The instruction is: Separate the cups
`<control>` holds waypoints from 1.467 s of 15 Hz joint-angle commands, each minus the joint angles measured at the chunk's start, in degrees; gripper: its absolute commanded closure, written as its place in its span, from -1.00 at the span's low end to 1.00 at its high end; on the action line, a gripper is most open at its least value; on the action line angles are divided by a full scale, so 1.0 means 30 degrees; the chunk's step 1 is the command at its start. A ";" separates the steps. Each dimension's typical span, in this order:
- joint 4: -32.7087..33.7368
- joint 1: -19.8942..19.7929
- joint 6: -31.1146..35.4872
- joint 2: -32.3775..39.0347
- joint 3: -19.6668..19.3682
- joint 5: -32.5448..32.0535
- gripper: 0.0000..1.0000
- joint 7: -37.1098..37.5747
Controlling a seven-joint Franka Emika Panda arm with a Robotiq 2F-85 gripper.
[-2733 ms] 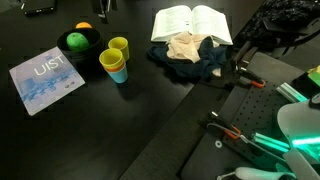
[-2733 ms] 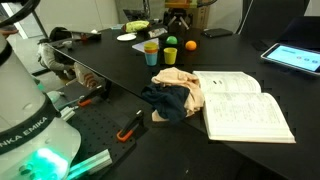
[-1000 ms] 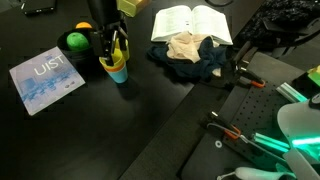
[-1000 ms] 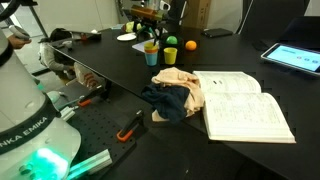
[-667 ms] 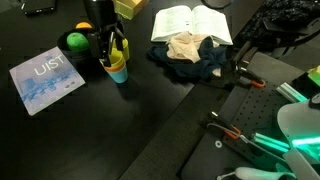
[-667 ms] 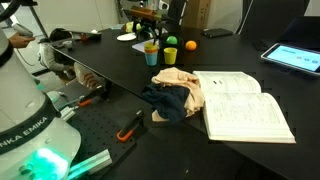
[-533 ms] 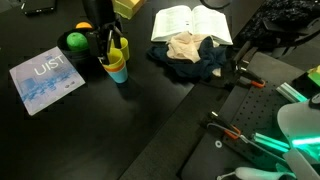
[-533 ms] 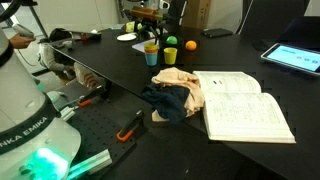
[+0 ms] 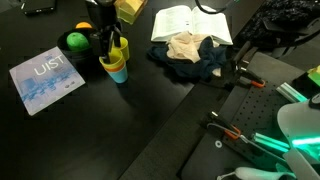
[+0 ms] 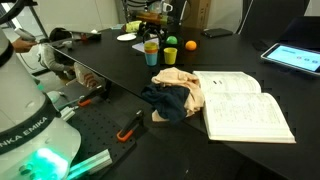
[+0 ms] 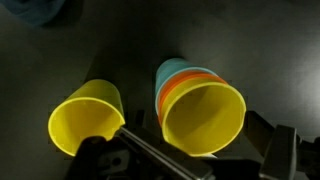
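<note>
In the wrist view a nested stack [image 11: 200, 112] stands upright, with a yellow cup innermost, then an orange one and a light blue one outermost. A separate yellow cup [image 11: 86, 124] stands just beside it. My gripper [image 11: 195, 162] is open, with one finger on each side of the stack's rim. In the first exterior view the gripper [image 9: 108, 42] [image 10: 152, 30] hangs right over the cups [image 9: 115, 66] [image 10: 151, 53] and partly hides them.
A black bowl [image 9: 84, 46] with a green ball stands just behind the cups. An orange ball [image 10: 190, 45] lies nearby. A blue booklet [image 9: 45, 78], an open book [image 9: 190, 22] and a cloth heap [image 9: 192, 55] lie on the black table.
The arm has come in over the cups since the earliest frames. In the last second it has stayed over the stack and barely shifted.
</note>
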 commanded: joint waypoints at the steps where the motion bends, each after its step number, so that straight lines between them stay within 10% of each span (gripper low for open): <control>1: 0.0341 -0.0172 0.0703 0.0446 -0.0005 -0.0344 -0.78 -0.0329; 11: 0.0498 -0.0497 0.0909 0.0607 0.0167 -0.0273 0.91 -0.0865; 22: 0.0930 -0.0447 0.0031 0.0199 0.0055 -0.0679 0.97 -0.0826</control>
